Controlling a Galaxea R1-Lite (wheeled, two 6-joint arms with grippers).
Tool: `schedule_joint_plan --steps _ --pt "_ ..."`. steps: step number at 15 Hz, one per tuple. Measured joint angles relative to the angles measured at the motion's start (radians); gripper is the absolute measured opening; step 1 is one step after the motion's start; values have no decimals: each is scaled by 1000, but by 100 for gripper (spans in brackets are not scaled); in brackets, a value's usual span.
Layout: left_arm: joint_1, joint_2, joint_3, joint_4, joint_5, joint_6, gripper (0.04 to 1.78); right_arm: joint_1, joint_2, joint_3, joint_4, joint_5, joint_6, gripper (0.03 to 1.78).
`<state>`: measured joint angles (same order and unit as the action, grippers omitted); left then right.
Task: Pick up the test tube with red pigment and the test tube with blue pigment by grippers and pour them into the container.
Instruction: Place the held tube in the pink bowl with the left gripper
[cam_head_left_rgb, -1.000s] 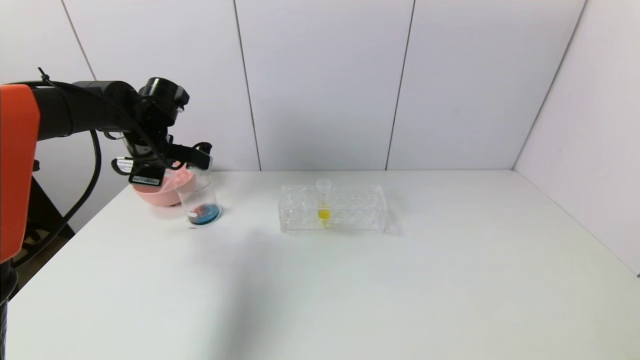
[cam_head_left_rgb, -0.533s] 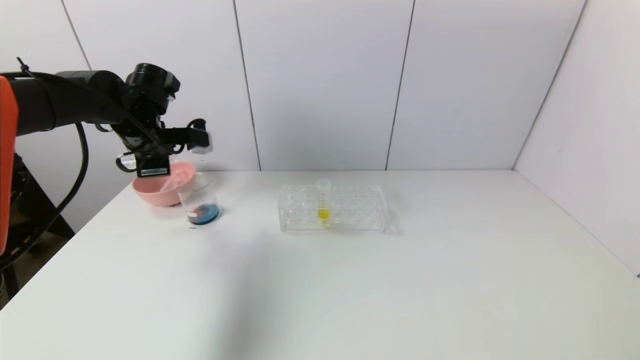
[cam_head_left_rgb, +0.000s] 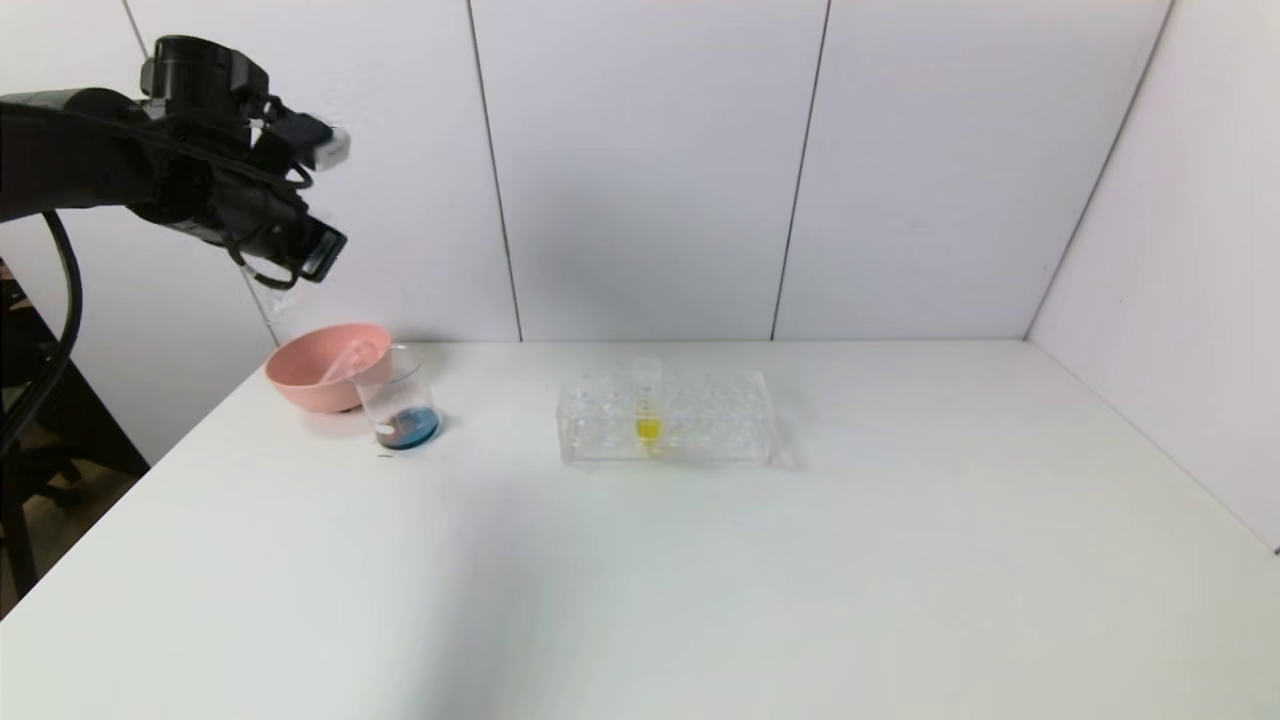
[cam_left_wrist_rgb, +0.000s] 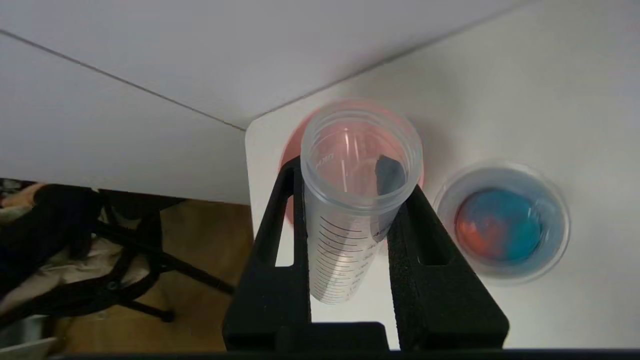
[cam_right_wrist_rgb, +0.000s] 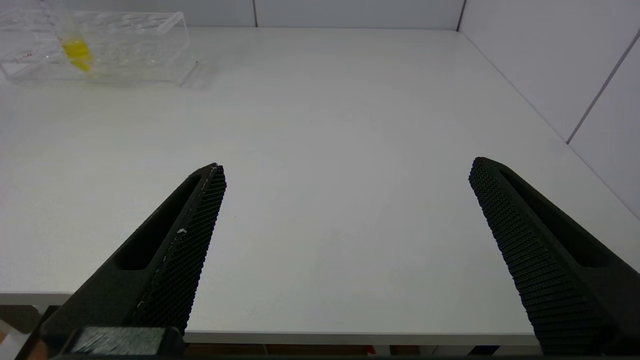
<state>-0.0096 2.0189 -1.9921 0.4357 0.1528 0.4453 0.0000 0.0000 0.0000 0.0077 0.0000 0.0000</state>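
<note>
Drips are the nearest risk: the left gripper (cam_left_wrist_rgb: 350, 250) clamps an emptied test tube (cam_left_wrist_rgb: 352, 200) high above the pink bowl (cam_head_left_rgb: 318, 362), so a careless release misses it. Beyond, the container (cam_head_left_rgb: 398, 398) holds mixed red and blue; the right gripper (cam_right_wrist_rgb: 345, 220) gapes wide, idle.

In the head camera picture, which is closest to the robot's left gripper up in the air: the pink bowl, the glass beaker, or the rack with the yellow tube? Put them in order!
From the left gripper, raised at the table's far left and holding an empty tube:
1. Pink bowl, just below it.
2. Beaker, beside the bowl, toward the middle.
3. Tube rack, mid-table, farthest.
</note>
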Motion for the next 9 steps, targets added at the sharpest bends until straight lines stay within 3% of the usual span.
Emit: schedule_joint_plan --steps 3,9 --pt "10 -4 3 -186 -5 -225 46 0 0 0 0 0 0 177" --pt "38 0 6 -220 4 -448 46 0 0 0 0 0 0 177"
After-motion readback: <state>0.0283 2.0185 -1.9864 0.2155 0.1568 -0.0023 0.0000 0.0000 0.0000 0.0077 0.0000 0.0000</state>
